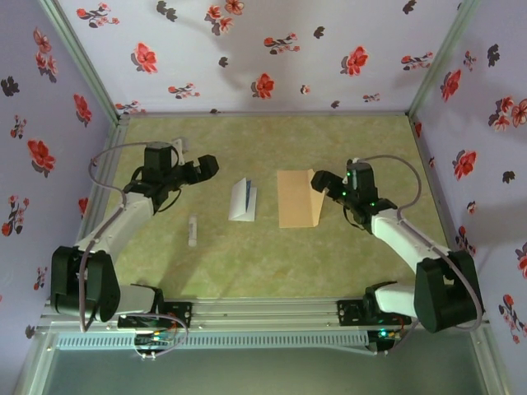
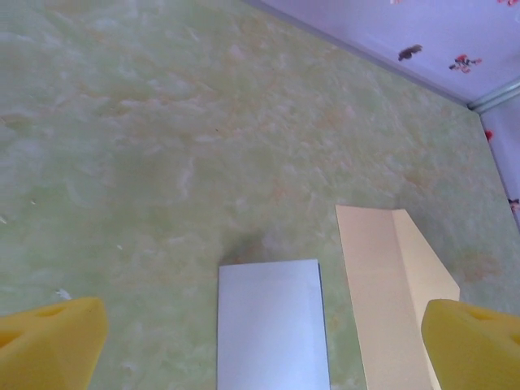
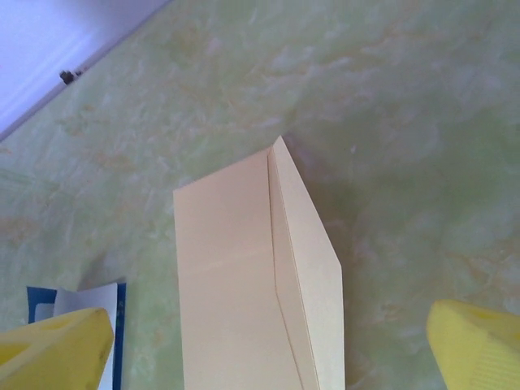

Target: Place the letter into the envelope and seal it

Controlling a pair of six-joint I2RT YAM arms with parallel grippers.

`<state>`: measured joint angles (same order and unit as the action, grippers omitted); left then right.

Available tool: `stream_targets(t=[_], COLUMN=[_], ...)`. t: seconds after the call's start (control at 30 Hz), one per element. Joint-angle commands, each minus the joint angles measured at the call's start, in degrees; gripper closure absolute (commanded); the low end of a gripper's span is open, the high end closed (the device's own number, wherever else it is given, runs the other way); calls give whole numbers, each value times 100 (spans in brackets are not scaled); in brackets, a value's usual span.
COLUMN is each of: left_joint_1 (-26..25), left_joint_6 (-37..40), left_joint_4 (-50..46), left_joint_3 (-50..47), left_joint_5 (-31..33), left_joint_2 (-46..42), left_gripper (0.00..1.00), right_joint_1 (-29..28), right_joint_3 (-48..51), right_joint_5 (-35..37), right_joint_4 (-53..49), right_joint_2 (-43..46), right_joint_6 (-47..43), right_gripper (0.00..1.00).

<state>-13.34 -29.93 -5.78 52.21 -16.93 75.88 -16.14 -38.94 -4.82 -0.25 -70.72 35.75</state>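
At frame centre I see the smooth tan envelope (image 1: 296, 198), flap raised, beside the folded white letter (image 1: 242, 201) on mottled green table (image 1: 247, 263), with both left gripper (image 1: 206, 167) and right gripper (image 1: 319, 182) spread, holding nothing.

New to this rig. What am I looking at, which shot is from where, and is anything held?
Two robot arms are bolted at the near edge of a green table. The wide shot comes from a camera above and behind them; the other two come from cameras on each wrist, where the yellow shapes are finger pads. The left tool and right tool are both open and hold nothing. On the table lie the folded letter, the tan envelope with its flap raised, and a small white stick.
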Motion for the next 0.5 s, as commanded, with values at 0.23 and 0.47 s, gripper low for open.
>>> stream_targets(t=[0.23, 0.47], left_joint_1=[55, 383], left_joint_6=[62, 30], left_joint_4=[53, -884], left_joint_3=[105, 691], left_joint_5=[480, 503], left_joint_2=[-235, -96], left_gripper=[0, 0], right_joint_1=[-468, -1597], right_joint_3=[-919, -2153], right_joint_5=[-361, 25], right_joint_4=[-798, -1482], right_joint_2=[-488, -1561], right_joint_6=[-408, -112], right_gripper=[15, 15])
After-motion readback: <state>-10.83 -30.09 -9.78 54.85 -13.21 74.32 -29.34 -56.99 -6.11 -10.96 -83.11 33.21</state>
